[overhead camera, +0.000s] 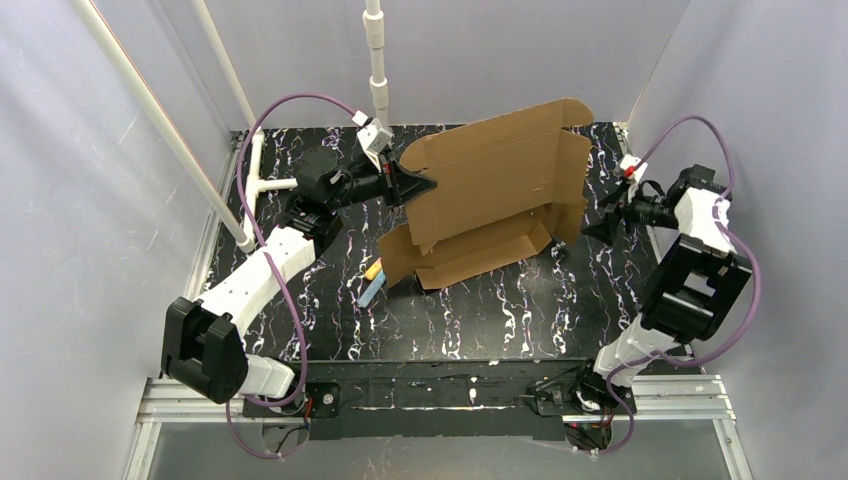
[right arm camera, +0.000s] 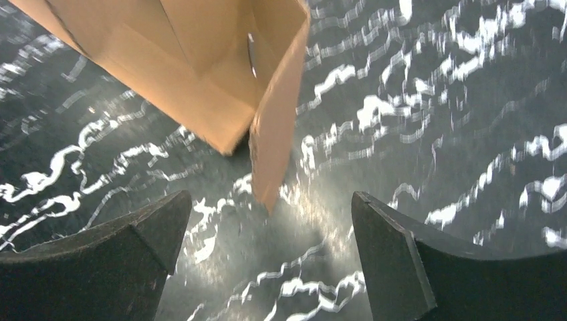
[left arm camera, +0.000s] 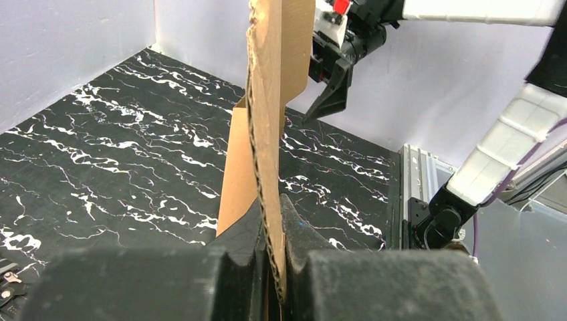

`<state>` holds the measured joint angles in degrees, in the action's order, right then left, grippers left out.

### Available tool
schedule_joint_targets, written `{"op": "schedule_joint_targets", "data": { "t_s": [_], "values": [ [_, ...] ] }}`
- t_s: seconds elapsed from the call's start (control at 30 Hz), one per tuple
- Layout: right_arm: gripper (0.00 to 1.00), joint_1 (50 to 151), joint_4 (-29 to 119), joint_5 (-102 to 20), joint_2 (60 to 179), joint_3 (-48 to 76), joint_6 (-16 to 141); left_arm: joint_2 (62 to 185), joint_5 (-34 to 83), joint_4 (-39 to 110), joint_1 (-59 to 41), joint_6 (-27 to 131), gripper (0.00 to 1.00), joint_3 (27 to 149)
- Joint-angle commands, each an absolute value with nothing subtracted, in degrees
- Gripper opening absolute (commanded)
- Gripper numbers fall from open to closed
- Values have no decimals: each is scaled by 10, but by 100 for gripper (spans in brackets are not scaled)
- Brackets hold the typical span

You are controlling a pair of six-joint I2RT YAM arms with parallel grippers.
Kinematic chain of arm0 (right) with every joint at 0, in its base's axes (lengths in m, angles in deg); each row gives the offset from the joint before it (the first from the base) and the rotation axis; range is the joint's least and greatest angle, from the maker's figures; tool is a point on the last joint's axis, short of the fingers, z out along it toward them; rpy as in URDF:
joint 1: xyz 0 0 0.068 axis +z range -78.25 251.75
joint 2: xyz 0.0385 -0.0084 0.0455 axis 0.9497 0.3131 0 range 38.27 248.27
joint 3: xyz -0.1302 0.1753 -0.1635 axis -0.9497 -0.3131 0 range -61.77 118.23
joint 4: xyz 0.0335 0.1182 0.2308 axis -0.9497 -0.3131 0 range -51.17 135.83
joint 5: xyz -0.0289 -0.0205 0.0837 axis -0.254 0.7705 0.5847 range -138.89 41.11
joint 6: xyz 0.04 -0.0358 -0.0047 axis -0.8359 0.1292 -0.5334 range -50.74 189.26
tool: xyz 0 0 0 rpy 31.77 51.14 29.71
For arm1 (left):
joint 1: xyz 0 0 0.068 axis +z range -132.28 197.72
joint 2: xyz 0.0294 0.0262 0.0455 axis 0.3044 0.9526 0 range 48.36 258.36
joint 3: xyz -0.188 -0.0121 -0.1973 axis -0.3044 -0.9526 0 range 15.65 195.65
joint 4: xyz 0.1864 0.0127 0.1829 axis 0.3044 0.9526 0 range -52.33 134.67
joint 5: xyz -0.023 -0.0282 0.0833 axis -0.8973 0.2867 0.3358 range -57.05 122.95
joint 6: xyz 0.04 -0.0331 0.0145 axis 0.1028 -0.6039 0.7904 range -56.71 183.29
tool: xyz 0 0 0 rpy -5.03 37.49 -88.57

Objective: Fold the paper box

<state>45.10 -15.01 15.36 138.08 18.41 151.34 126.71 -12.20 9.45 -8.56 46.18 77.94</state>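
The paper box (overhead camera: 495, 195) is a brown corrugated die-cut sheet, held up off the table and partly folded, with its lower flaps bent toward the near side. My left gripper (overhead camera: 418, 184) is shut on its left edge; in the left wrist view the cardboard edge (left arm camera: 267, 134) is pinched between the two fingers (left arm camera: 241, 231). My right gripper (overhead camera: 597, 226) stands open just right of the box's right side flap and holds nothing. In the right wrist view that flap (right arm camera: 277, 127) hangs ahead of the wide-apart fingers (right arm camera: 384, 241), apart from them.
Small yellow and blue markers (overhead camera: 371, 283) lie on the black marbled table (overhead camera: 480, 320) near the box's lower left corner. A white pipe frame (overhead camera: 262, 180) stands at the back left, and a white post (overhead camera: 377, 70) rises behind the box. Grey walls enclose the table.
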Motion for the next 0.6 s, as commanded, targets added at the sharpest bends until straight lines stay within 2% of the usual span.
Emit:
{"op": "schedule_joint_targets", "data": {
  "t_s": [0.0, 0.2, 0.27, 0.33, 0.57],
  "values": [
    [98, 446, 156, -9, 1252, 77, 1274, 1253, -140, 113, -88, 467, 0, 780],
    [98, 428, 449, -173, 1161, -42, 1040, 1250, -145, 116, -87, 471, 0, 782],
    [97, 425, 413, -156, 1190, -9, 1045, 1251, -148, 117, -87, 472, 0, 784],
    [89, 426, 373, -134, 1230, 24, 1047, 1252, -150, 118, -88, 473, 0, 786],
    [67, 491, 412, -130, 1322, 53, 1016, 1257, -153, 118, -87, 473, 0, 793]
  ]
}}
